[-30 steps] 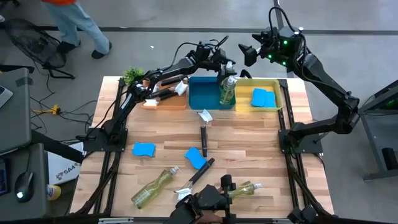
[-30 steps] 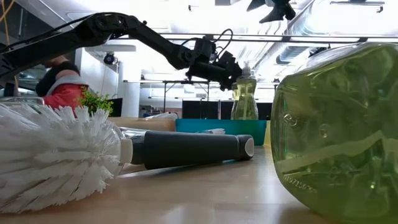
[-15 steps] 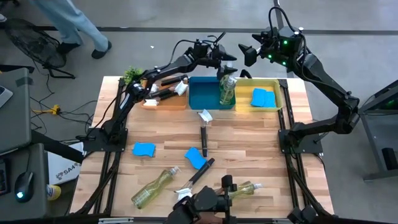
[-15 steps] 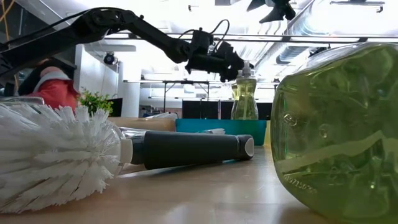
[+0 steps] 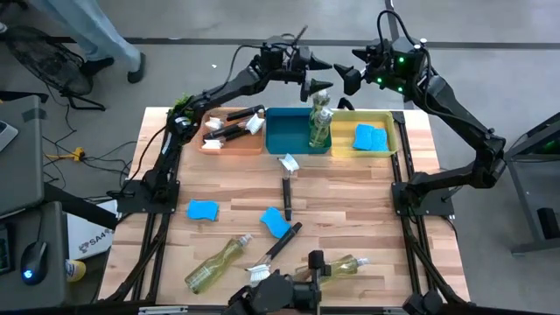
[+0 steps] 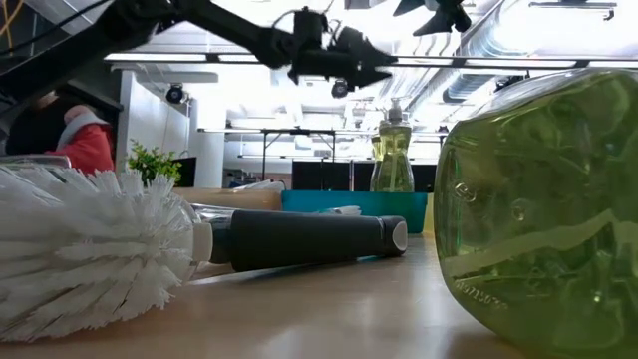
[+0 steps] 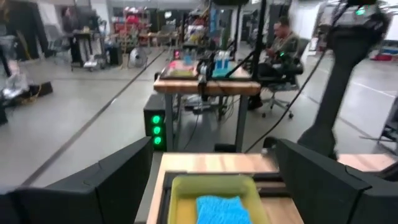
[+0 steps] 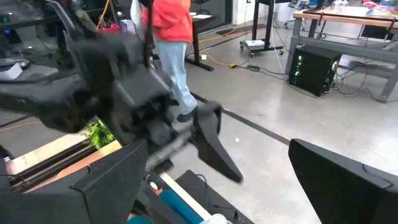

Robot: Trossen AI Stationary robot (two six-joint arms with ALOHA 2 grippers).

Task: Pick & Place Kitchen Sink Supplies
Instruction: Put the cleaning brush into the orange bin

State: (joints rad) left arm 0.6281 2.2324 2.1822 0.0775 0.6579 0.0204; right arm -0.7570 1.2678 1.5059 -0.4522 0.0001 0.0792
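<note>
While the bottle (image 5: 319, 123) stands in the blue bin (image 5: 284, 136), my left gripper (image 5: 315, 73) hangs above it, fingers open and empty; next I reach for a desk (image 5: 350, 201) sponge (image 5: 202, 210).

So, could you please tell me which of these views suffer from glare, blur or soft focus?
Low view: ceiling lights blow out the background, and the close brush head and bottle loom large and soft. Right wrist view: the left arm's gripper is smeared by motion blur. Left wrist view: the yellow bin and blue sponge are slightly blurred. High view: evenly lit, sharp.
</note>
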